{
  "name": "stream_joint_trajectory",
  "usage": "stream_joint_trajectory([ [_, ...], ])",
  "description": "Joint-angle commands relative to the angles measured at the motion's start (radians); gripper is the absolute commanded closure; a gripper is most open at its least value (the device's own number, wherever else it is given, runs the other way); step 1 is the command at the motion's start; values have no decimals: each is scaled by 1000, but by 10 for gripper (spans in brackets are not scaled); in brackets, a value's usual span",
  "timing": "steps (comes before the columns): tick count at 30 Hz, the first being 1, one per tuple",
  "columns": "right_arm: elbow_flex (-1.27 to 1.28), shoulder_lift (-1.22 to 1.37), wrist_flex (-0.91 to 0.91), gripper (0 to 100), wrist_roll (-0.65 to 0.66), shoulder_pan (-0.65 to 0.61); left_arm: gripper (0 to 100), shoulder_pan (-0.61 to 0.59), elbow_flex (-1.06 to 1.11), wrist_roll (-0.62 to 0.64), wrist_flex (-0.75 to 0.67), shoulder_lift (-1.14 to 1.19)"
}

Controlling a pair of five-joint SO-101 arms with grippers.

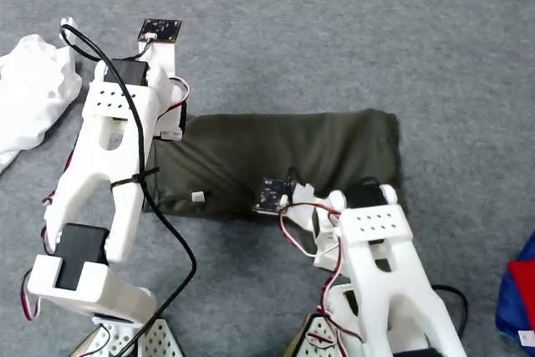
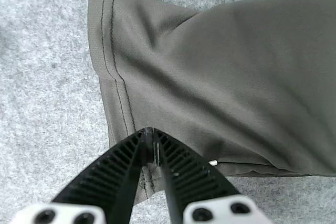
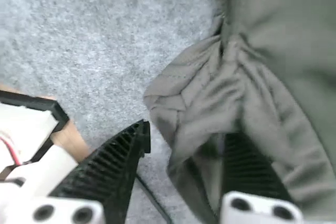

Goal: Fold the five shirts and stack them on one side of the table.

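The folded olive-green fabric shirt (image 1: 276,156) lies mid-way across the grey felt desk (image 1: 334,39). The left gripper (image 2: 149,135) is closed above its stitched hem. At its near edge, the right gripper (image 3: 186,150) gapes around bunched cloth.

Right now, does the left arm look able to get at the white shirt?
Probably yes. The white shirt lies on the table beside that arm, nothing between. But the left end effector is shut above the hem of the olive shirt and must open first.
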Motion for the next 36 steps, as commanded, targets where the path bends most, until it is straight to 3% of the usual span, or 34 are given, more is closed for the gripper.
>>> stream_joint_trajectory([
  [1, -51, -73, 78, 731, 8, -12, 980, -2, -5, -5, -9, -51],
  [6, -137, -194, 175, 731, 9, -1, 980, -2, -8, -5, -9, -51],
  [15, -197, -142, 48, 740, 141, 176, 980, -2, -5, -5, -5, -53],
  [22, -220, 53, -140, 965, 166, 260, 980, 2, -5, -5, -3, -53],
  [29, -242, 240, -222, 954, 166, 262, 980, 0, -5, -5, -2, -53],
  [36, -311, 223, -193, 954, 164, 291, 980, 0, -5, -5, -2, -53],
])
